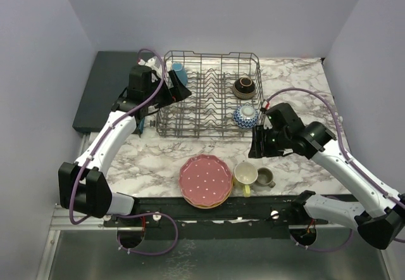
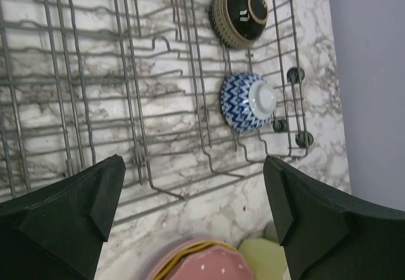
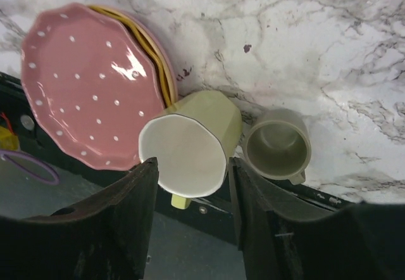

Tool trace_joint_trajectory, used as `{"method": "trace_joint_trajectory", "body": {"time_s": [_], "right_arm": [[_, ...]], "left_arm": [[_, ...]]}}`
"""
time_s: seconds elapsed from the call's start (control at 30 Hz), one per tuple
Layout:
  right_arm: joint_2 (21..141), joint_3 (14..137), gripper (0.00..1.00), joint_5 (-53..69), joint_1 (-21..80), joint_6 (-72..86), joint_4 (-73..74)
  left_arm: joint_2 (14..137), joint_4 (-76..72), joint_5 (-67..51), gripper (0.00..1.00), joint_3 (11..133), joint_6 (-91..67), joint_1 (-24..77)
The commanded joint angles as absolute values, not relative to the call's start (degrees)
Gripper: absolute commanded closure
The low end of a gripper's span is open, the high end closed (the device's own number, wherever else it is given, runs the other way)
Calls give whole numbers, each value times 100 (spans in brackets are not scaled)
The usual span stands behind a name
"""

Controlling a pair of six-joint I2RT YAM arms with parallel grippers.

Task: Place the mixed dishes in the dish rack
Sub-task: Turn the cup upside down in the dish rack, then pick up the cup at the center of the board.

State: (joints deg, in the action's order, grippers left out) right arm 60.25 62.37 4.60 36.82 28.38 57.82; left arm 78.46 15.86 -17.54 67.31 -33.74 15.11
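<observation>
The dish rack (image 1: 202, 102) stands far back on the table (image 1: 297, 83). The left gripper (image 2: 193, 166) hangs over it, jaws wide apart and empty. The loose dishes sit at the near edge, closer to the right arm: the pink plate (image 3: 82, 83), beside it the yellow mug (image 3: 190, 140), then the olive-grey mug (image 3: 277, 146). The yellow mug stands mouth up. The right gripper (image 3: 193, 166) hangs above it and does not touch it.

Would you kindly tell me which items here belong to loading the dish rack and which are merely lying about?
Job: dish rack, pink plate, yellow mug, olive-grey mug, blue bowl, brown bowl, blue mug.
Lying about: dark slab.
</observation>
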Motion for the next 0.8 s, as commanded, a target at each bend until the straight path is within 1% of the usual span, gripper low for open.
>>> {"method": "trace_joint_trajectory", "body": {"time_s": [0.0, 0.07, 0.3, 0.47, 0.77], "right_arm": [[6249, 5951, 48, 884, 3733, 2794, 5995], [6385, 5884, 50, 879, 3735, 2837, 6020], [6471, 5709, 51, 977, 3744, 2999, 6021], [6533, 5644, 52, 930, 3845, 3178, 6063], [6798, 5705, 56, 529, 4123, 3525, 6100]], "left_arm": [[7581, 2493, -2326, 1, 6503, -3450, 1497], [7414, 2726, -2318, 1, 6407, -3411, 1499], [6956, 2979, -2602, 1, 5874, -3429, 1512], [6897, 2986, -2689, 1, 5575, -3340, 1512], [6865, 2986, -2995, 1, 5481, -3300, 1538]]}}
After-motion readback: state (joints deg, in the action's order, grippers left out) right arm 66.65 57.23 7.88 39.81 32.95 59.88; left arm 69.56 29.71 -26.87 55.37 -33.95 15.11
